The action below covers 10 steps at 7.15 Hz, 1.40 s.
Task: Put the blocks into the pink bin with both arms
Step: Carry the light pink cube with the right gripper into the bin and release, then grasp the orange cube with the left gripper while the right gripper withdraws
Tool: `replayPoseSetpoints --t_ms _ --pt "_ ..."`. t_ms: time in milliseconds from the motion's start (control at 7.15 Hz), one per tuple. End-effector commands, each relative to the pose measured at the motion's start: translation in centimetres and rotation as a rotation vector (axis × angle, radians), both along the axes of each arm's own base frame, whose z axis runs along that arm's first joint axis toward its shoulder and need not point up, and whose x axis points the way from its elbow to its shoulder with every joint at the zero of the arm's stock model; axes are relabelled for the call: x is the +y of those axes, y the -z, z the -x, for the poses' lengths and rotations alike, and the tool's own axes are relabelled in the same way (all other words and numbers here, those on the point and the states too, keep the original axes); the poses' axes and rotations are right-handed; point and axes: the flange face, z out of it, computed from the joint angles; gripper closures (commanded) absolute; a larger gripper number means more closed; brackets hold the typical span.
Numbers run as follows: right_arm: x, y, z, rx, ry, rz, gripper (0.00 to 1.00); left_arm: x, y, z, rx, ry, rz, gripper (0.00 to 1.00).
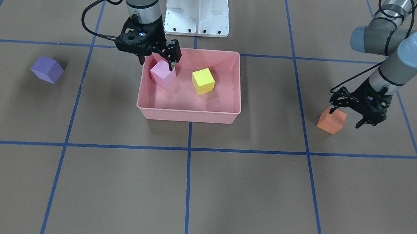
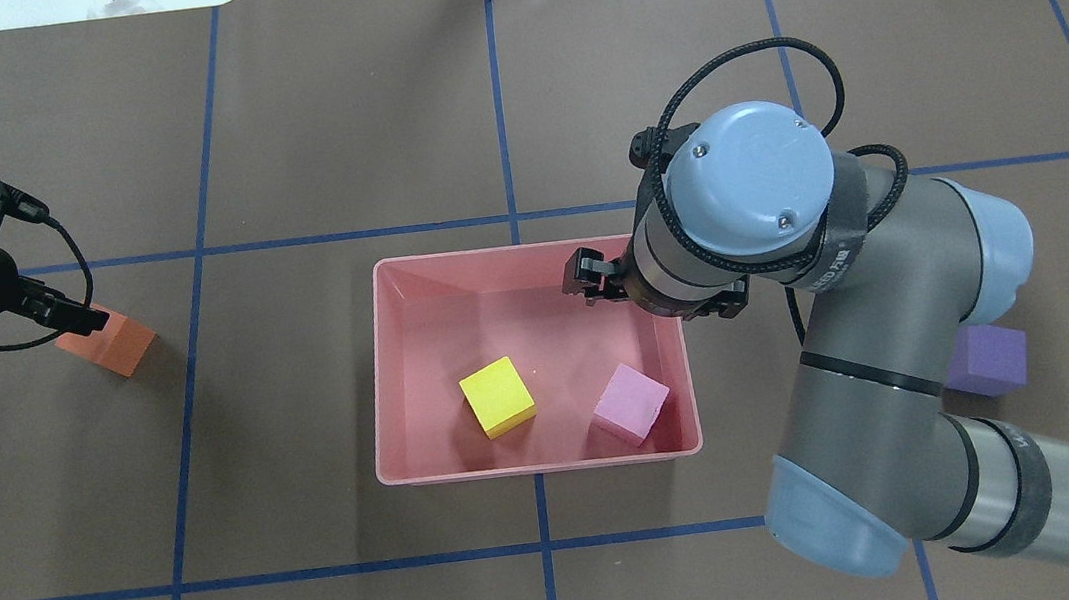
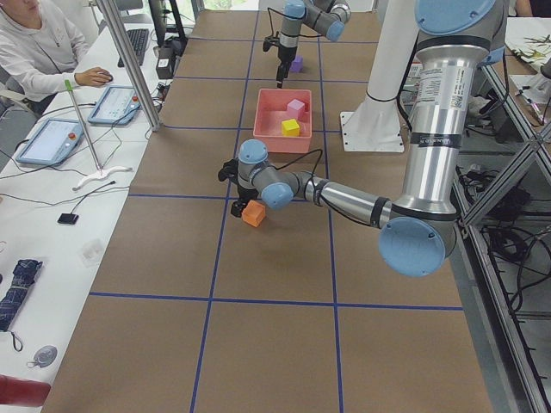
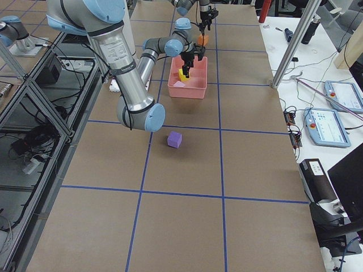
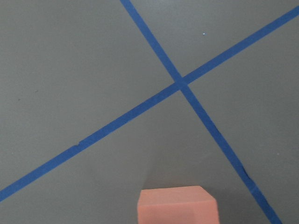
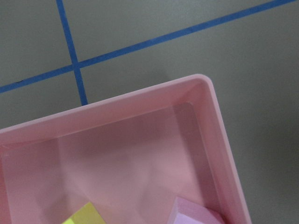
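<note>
The pink bin [image 1: 188,115] stands at the table's middle with the yellow cube [image 1: 203,81] and the light pink cube [image 1: 163,74] lying inside. My right gripper [image 1: 156,62] hangs open just above the light pink cube, holding nothing. The orange cube [image 1: 331,120] lies on the table on my left side. My left gripper [image 1: 345,118] is open right beside it, one fingertip [image 1: 332,110] over its back edge. The purple cube [image 1: 46,69] lies alone on my right side, partly hidden behind the right arm in the overhead view [image 2: 986,359].
The white pedestal base [image 1: 197,9] stands just behind the bin. Blue tape lines cross the brown table. The right arm's elbow [image 2: 866,383] reaches over the table between the bin and the purple cube.
</note>
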Motion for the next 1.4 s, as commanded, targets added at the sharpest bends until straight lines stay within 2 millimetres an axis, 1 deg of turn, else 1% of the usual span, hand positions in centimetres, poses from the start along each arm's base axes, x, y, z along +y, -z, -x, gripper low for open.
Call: replayPoseSetpoints --t_ms 0,280,560,839,1119,1259 --pt "-0.5 -0.5 -1.1 -0.002 0.01 0.003 0.01 -0.2 -1.0 -0.8 0.024 0.051 0.02 0.0" --pt "-0.5 -1.1 -1.2 0.007 0.008 0.008 0.01 -0.2 -0.8 -0.9 0.026 0.046 0.027 0.0" --pt "-0.5 -1.3 -1.1 0.009 0.008 0.01 0.01 0.4 -0.8 -1.2 0.058 0.026 0.073 0.0" --pt "-0.5 -1.4 -1.1 0.009 0.008 0.01 0.01 1.0 -1.0 -2.1 0.053 0.013 0.075 0.0" --pt "-0.6 -2.3 -1.3 0.024 0.027 -0.006 0.01 1.7 -1.8 -3.4 0.039 -0.002 0.088 0.0" --pt "-0.9 -2.7 -1.6 0.034 0.06 -0.047 0.01 1.7 -2.2 -3.9 0.012 0.015 0.073 0.0"
